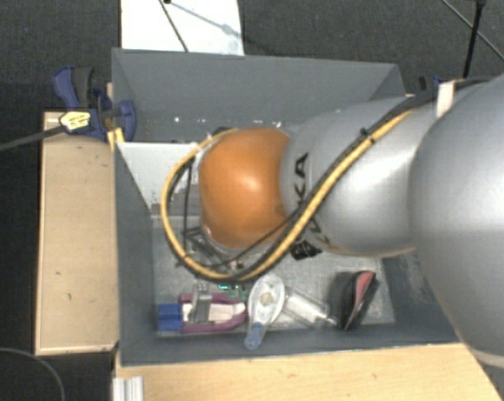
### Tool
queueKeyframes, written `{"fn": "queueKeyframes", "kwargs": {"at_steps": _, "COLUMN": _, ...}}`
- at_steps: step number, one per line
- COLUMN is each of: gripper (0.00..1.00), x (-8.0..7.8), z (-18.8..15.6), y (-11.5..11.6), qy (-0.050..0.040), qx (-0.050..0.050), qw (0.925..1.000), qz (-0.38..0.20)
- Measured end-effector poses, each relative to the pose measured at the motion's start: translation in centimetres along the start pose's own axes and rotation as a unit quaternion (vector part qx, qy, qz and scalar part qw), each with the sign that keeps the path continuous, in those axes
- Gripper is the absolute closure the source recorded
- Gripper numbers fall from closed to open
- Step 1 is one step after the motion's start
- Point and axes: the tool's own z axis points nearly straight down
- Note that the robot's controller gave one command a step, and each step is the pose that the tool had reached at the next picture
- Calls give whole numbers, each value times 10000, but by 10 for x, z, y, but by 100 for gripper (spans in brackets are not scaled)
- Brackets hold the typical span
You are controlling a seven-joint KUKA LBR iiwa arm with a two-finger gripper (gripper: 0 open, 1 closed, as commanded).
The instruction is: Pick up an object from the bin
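Grey metal bin (139, 249): carries a short row of loose things along its near edge; the arm (377, 182) covers much of the rest.
Blue block (169, 314): in the near left corner, touching the purple piece to its right.
Purple flat piece (222, 317): lies flat along the near edge, just right of the blue block; it is the thing closest below the gripper.
Gripper (208, 297): low over the purple piece, beneath the orange cover (239, 186); I cannot tell whether it is apart or together.
Handling: the purple piece looks thin, light and stiff, probably plastic. Lying flat on the floor it offers little height, so a hold across its narrow width seems best; it may slide.
White and pale-blue scoop (264, 303): just right of the purple piece, tilted, its handle toward the near edge.
White tube (308, 309): lying beside the scoop.
Black and red thing (353, 297): toward the near right corner, well apart from the gripper.
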Motion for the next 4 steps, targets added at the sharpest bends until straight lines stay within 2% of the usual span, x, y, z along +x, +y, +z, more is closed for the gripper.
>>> {"fn": "queueKeyframes", "kwargs": {"at_steps": 1, "gripper": 0, "x": 5, "z": 89, "y": -33, "qy": -75, "qx": -5, "qw": 9773, "qz": -2119}}
{"fn": "queueKeyframes", "kwargs": {"at_steps": 2, "gripper": 100, "x": 5, "z": 89, "y": -33, "qy": -73, "qx": -2, "qw": 9779, "qz": -2091}}
{"fn": "queueKeyframes", "kwargs": {"at_steps": 3, "gripper": 100, "x": -2, "z": 1, "y": -29, "qy": -74, "qx": -7, "qw": 9830, "qz": -1836}}
{"fn": "queueKeyframes", "kwargs": {"at_steps": 4, "gripper": 100, "x": -55, "z": -39, "y": -40, "qy": -65, "qx": 4, "qw": 9648, "qz": -2628}}
